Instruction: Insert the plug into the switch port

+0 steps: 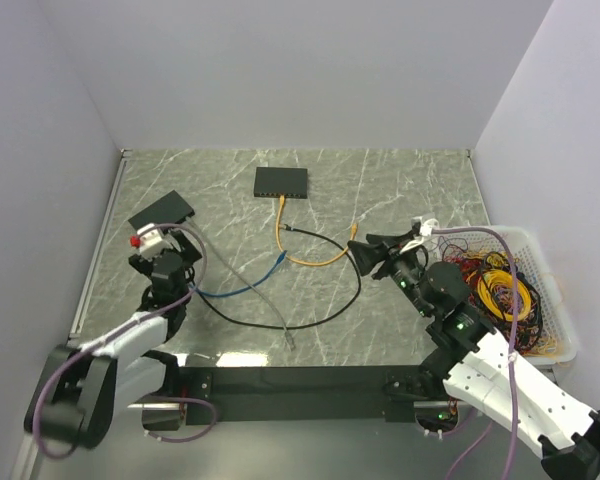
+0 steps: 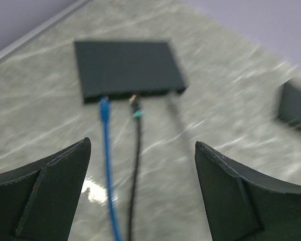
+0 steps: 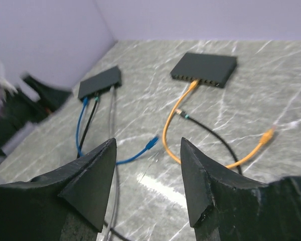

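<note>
L claw [image 2: 141, 144] wide, empty; R claw [image 3: 148, 142] open, empty; orange cable plug [image 3: 192, 85] in switch port [image 3: 196, 80]; other end [image 3: 268, 134] loose

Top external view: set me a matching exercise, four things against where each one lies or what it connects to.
Things:
1 orange cable
2 blue cable
3 white basket
4 loose plug

Places:
A at the right edge of the table, holding tangled wires
B one end in the black slab
C one end in the dark-grey switch
D lying on the table near the right hand

Pairs: 1-C; 2-B; 3-A; 4-D
</note>
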Controlling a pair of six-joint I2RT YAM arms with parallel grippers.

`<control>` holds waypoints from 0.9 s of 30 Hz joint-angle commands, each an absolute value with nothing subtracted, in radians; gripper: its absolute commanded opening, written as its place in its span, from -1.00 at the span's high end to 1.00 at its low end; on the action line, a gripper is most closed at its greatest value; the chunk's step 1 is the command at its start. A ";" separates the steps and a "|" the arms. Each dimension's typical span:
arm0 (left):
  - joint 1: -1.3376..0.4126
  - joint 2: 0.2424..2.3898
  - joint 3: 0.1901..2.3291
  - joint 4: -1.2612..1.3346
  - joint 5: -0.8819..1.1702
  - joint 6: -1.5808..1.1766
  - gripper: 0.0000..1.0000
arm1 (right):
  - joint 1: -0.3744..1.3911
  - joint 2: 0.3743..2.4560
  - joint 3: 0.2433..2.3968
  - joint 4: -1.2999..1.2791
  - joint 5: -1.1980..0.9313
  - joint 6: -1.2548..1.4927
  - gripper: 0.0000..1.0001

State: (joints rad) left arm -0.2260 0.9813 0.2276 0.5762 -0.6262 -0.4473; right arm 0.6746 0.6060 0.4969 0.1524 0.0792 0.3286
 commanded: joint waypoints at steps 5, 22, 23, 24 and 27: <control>-0.229 1.262 0.261 0.927 -0.637 -0.275 -0.81 | 0.680 0.604 0.495 0.199 0.166 0.333 -0.22; -0.057 1.451 0.236 1.216 -0.359 -0.218 -0.92 | 0.680 0.626 0.416 0.343 0.080 0.287 -0.40; -0.054 1.475 0.223 1.303 -0.364 -0.204 -0.93 | 0.680 0.641 0.413 0.357 0.087 0.282 -0.53; -0.054 1.483 0.218 1.319 -0.368 -0.193 -0.95 | 0.680 0.647 0.411 0.356 0.130 0.291 -0.80; -0.055 1.468 0.224 1.289 -0.365 -0.200 -0.99 | 0.680 0.710 0.448 0.304 0.221 0.281 -0.88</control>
State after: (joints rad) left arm -0.0582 1.4723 0.2291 1.1938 -0.3981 -0.1856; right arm 0.6746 0.6655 0.4171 0.2840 0.1234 0.2962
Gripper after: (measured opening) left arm 0.981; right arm 0.932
